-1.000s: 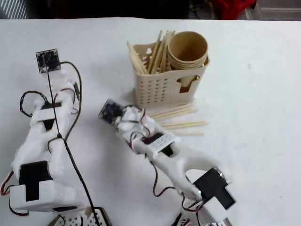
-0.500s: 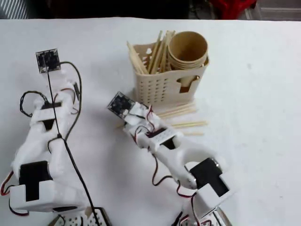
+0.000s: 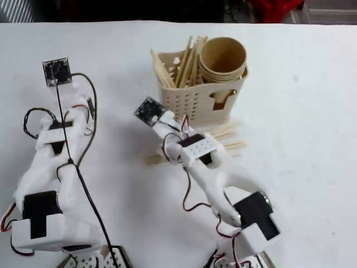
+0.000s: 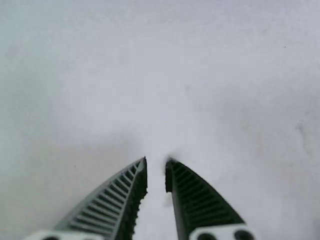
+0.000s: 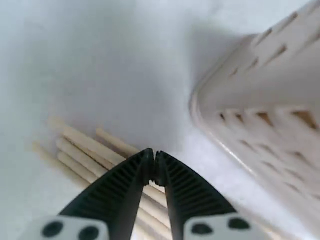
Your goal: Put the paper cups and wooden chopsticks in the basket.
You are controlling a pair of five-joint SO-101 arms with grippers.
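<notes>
The cream perforated basket (image 3: 189, 106) stands at the table's middle back. It holds stacked paper cups (image 3: 223, 56) and several upright wooden chopsticks (image 3: 181, 64). Loose chopsticks (image 3: 159, 159) lie flat in front of it, partly hidden under my right arm (image 3: 195, 151). More of their ends (image 3: 231, 146) poke out on the arm's other side. My right gripper (image 5: 154, 159) is shut, its tips together just above the loose chopsticks (image 5: 85, 147), close beside the basket's corner (image 5: 260, 100). My left gripper (image 4: 156, 161) is slightly open over bare table. The left arm (image 3: 56, 139) sits far left.
The white table (image 3: 301, 111) is bare to the right of the basket and along the back. A black cable (image 3: 83, 184) runs down over the left arm. Both arm bases stand at the near edge.
My right arm has swung toward the basket, its wrist now at the basket's front corner. Chopstick ends now stick out on the left of that arm. The left arm has not moved.
</notes>
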